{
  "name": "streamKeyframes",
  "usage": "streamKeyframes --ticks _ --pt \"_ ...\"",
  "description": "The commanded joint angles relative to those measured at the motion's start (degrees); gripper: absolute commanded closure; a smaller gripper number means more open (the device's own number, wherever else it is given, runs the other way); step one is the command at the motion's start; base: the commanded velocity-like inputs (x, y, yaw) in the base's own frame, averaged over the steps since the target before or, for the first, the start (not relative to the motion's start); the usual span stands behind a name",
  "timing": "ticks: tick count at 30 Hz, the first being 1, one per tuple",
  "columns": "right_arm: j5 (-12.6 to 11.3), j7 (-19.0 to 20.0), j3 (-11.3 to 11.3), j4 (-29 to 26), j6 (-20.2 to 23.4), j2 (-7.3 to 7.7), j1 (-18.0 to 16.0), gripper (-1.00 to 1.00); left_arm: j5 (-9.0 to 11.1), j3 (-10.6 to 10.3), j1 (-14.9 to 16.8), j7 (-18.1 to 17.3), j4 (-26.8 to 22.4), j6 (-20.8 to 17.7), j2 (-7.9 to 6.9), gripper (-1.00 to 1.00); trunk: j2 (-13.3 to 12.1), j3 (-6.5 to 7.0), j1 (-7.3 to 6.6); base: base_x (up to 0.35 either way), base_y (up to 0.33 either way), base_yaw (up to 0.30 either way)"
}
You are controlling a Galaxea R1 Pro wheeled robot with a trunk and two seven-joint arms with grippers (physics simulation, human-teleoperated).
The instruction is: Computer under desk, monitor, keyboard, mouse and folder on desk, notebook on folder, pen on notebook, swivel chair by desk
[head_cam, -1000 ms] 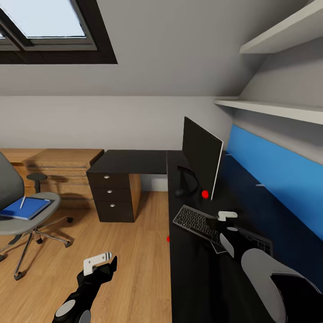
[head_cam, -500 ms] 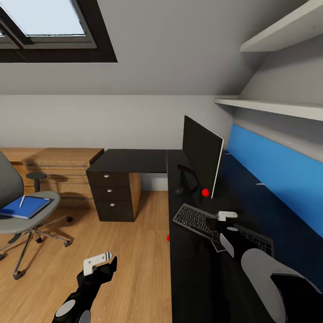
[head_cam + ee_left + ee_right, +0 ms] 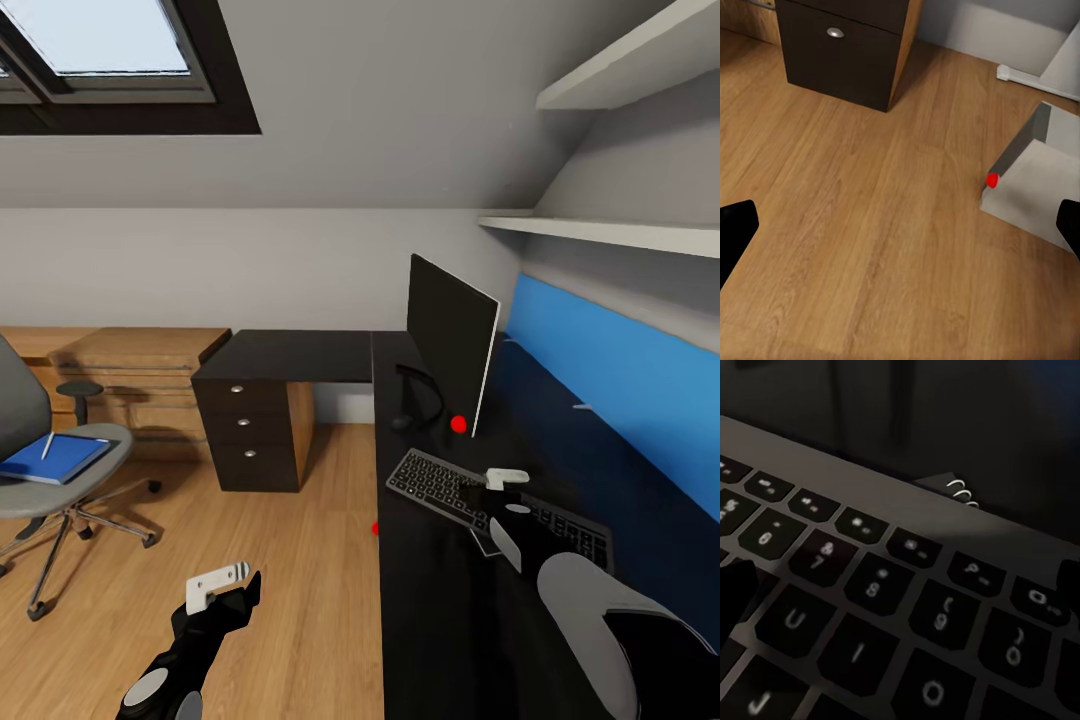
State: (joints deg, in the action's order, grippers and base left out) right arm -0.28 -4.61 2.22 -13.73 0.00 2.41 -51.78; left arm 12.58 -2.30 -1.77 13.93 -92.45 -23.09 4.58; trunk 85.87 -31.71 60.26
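1. Hovering just over the keyboard, the right gripper has its fingers spread wide on nothing, probably ready to nudge it closer to the monitor on the desk.
2. A spiral-bound edge, perhaps the notebook, peeks from under the keyboard.
3. The left gripper hangs open, empty, above the floor.
4. The folder and pen wait on the swivel chair.

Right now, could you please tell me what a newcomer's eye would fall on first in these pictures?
The black monitor stands tall on the dark desk, before a bright blue wall panel. In front of it, the right hand hovers over the keyboard. Far left, the blue folder with a pen on top lies on the grey swivel chair.
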Motion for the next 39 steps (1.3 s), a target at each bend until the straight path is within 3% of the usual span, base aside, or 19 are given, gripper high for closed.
streamKeyframes --ticks 1,16,39 --pt "-0.2 0.0 0.1 0.8 0.0 -0.02 0.0 -1.00 0.6 -0.1 0.0 0.5 -0.1 -0.2 -0.01 -1.00 0.0 -0.06 0.01 0.000 0.000 0.000" --pt "-0.2 -0.1 0.1 0.7 0.0 -0.04 0.0 -1.00 0.6 0.1 0.0 0.4 0.8 -0.3 -0.09 -1.00 0.4 -0.24 0.23 -0.001 0.000 0.000" --pt "-0.1 -0.2 0.1 1.0 0.0 -0.04 0.0 -1.00 0.5 0.1 0.0 0.5 1.0 -0.1 -0.36 -1.00 0.4 -0.24 0.23 -0.145 0.000 0.000"
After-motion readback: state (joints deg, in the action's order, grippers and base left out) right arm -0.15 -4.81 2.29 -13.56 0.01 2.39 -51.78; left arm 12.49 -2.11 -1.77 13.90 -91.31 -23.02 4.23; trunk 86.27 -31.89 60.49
